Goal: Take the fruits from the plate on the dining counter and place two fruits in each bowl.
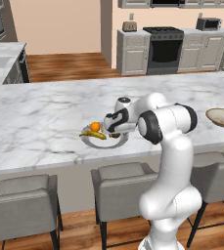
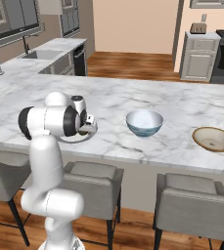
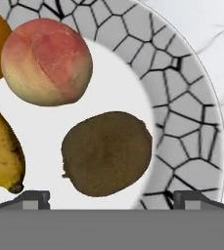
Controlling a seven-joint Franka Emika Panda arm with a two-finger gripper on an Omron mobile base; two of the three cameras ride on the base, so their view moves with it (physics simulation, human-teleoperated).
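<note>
Arm rises from the base, bends hard at the elbow and reaches forward-left, wrist folded down. Gripper points straight down, held low. Jaws spread wide, nothing between them; the two dark fingertips stand far apart at the hand view's bottom edge.

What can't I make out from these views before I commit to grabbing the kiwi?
- Kiwi and peach: partly hidden behind the hand in the left base view.
- Orange and banana: cut off by the hand view's left edge.
- Gripper: open, but only the fingertips show at the hand view's bottom, so its height above the plate is unclear.
</note>
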